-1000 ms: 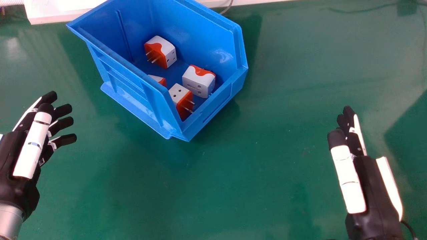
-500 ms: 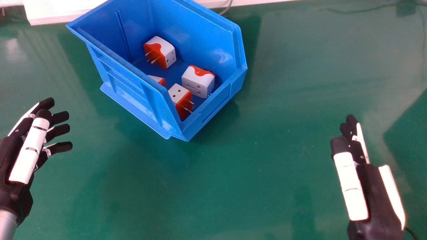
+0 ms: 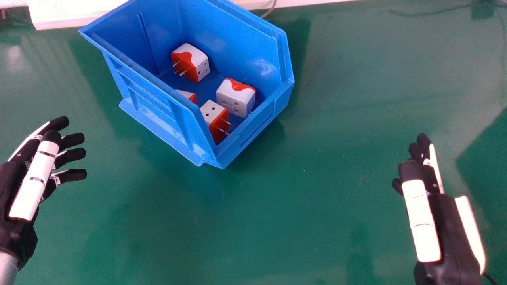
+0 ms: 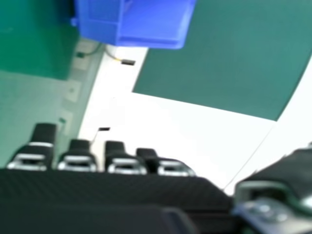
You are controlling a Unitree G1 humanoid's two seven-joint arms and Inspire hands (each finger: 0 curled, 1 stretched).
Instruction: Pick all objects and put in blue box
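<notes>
Four boxy white-and-orange plug adapters (image 3: 233,97) sit inside the blue plastic box (image 3: 156,105) on the green tabletop (image 3: 277,213). My left hand (image 3: 35,178) and right hand (image 3: 420,221) are well apart, either side of it, fingers loosely extended, empty. I judge the placing finished; next, just keep both hands clear.

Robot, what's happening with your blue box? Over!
Left hand, right hand: open, empty. Four adapters visible inside blue box. Side wall partly hides two. Over.
</notes>
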